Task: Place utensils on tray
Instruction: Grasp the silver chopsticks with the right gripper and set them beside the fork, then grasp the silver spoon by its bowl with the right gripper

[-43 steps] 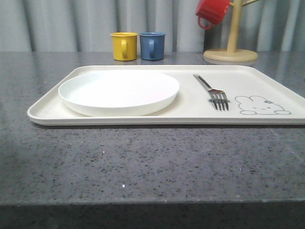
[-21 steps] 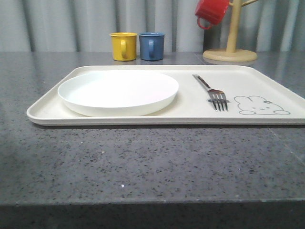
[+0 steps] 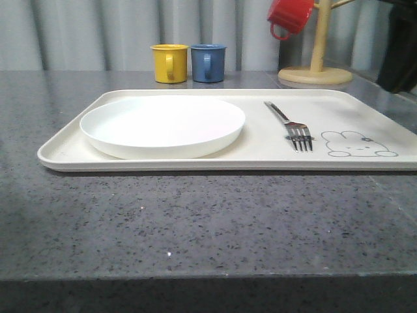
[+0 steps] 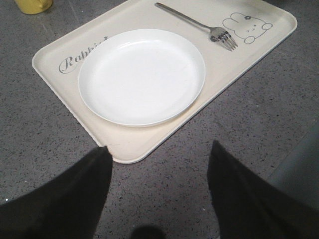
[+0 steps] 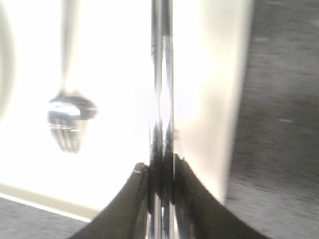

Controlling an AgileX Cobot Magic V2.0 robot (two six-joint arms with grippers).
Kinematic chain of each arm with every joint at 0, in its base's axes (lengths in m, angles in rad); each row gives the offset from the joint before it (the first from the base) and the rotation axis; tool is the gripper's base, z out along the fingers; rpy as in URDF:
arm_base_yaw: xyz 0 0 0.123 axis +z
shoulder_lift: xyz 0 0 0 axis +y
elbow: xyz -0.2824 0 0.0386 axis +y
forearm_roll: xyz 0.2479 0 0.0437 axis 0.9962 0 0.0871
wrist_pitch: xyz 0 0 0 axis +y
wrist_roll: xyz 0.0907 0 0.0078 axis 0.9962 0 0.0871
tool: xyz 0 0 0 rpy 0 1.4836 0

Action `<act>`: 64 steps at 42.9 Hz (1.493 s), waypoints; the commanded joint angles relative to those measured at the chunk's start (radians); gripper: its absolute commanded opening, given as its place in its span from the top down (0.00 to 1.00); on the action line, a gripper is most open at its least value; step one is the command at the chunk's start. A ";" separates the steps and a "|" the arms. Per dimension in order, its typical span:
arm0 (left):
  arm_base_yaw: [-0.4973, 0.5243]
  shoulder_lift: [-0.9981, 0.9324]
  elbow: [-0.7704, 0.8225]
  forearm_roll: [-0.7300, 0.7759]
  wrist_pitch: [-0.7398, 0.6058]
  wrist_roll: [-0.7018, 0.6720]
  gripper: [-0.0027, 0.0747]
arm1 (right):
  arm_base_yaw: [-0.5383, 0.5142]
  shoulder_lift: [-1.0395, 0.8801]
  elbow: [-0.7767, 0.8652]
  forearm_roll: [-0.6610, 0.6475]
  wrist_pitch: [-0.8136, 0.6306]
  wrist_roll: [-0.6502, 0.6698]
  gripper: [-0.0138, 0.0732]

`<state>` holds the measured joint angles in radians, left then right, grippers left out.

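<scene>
The cream tray point(image 3: 260, 153) lies across the middle of the table, with the round white plate point(image 3: 163, 124) on its left half and the silver fork point(image 3: 293, 127) to the right of it, beside the rabbit drawing. My right gripper point(image 5: 161, 167) is shut on a pair of flat metal chopsticks point(image 5: 162, 74) and holds them above the tray point(image 5: 209, 74), next to the fork point(image 5: 67, 114). A dark part of my right arm point(image 3: 399, 45) shows at the far right. My left gripper point(image 4: 159, 149) hangs open and holds nothing, over bare table just off a corner of the tray point(image 4: 65, 50) near the plate point(image 4: 142, 74).
A yellow mug point(image 3: 170, 62) and a blue mug point(image 3: 208, 62) stand behind the tray. A red mug point(image 3: 290, 16) hangs on a wooden mug tree point(image 3: 316, 65) at the back right. Grey speckled counter runs in front of the tray.
A dark part of my right arm has come into the front view at the upper right edge. Tray, plate and fork have not moved.
</scene>
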<state>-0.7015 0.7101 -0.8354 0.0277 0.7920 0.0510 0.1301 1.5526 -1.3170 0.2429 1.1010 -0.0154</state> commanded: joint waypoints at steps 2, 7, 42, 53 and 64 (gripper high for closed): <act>-0.008 -0.001 -0.027 -0.004 -0.069 -0.011 0.42 | 0.035 0.018 -0.032 0.020 -0.062 0.086 0.82; -0.008 -0.001 -0.027 -0.004 -0.069 -0.011 0.42 | 0.042 0.066 -0.032 0.020 -0.109 0.140 0.82; -0.008 -0.001 -0.027 -0.004 -0.069 -0.011 0.42 | -0.047 -0.163 -0.033 -0.277 -0.028 0.085 0.51; -0.008 -0.001 -0.027 -0.004 -0.069 -0.011 0.42 | -0.342 -0.151 -0.030 -0.287 0.027 0.000 0.51; -0.008 -0.001 -0.027 -0.004 -0.069 -0.011 0.42 | -0.460 -0.074 -0.030 -0.287 -0.031 -0.011 0.52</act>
<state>-0.7015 0.7101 -0.8354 0.0277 0.7920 0.0510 -0.3123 1.4838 -1.3210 -0.0356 1.1150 0.0000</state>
